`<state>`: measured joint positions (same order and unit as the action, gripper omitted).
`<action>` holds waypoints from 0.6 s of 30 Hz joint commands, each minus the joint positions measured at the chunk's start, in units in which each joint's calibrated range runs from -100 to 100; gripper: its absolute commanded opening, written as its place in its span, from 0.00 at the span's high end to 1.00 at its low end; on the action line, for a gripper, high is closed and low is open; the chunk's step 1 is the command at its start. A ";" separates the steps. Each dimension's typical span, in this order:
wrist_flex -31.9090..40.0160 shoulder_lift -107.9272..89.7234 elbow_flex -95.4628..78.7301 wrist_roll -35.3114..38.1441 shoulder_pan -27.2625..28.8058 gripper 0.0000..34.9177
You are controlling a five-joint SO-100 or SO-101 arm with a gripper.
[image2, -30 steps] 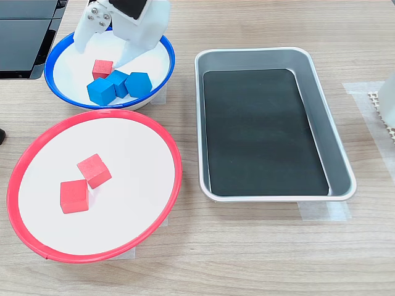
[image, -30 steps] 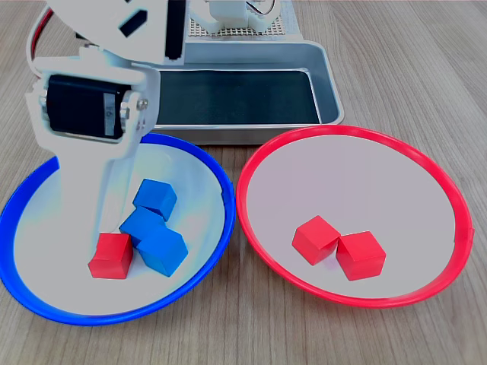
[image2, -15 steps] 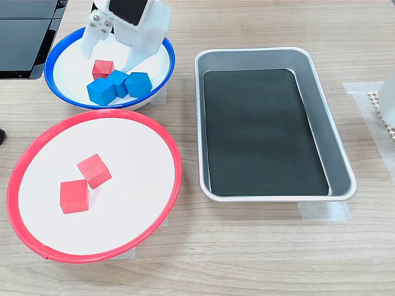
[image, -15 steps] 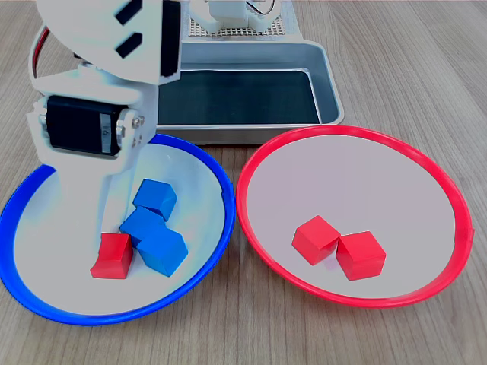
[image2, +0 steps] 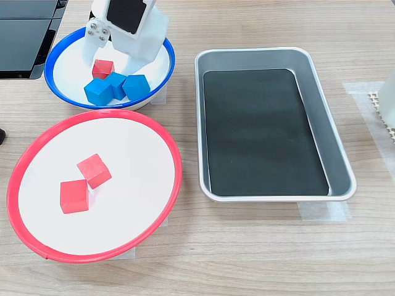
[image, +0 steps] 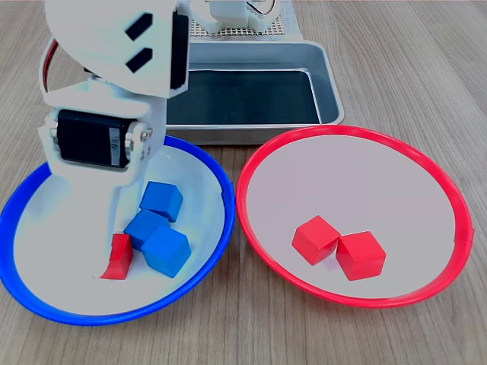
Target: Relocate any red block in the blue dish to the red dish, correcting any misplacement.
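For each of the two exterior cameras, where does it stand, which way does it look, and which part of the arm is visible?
First exterior view: high in front of the two dishes, looking over them toward the metal tray; the arm's white body fills the upper left, its gripper down at the red block.
Second exterior view: high, looking steeply down; only the gripper shows, top left.
Shared: blue dish, red dish, tray, all blocks.
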<state>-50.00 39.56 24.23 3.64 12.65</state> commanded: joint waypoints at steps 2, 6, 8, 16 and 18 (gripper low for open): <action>0.19 0.14 3.04 -0.63 -0.94 0.65; 0.52 0.83 3.76 -1.17 -1.03 0.73; 1.01 0.91 3.86 -1.56 -0.65 0.80; 2.08 0.23 3.76 -1.95 -0.37 0.87; 2.50 -0.20 3.58 -1.95 -0.37 0.91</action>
<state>-48.37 40.92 25.86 1.78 12.04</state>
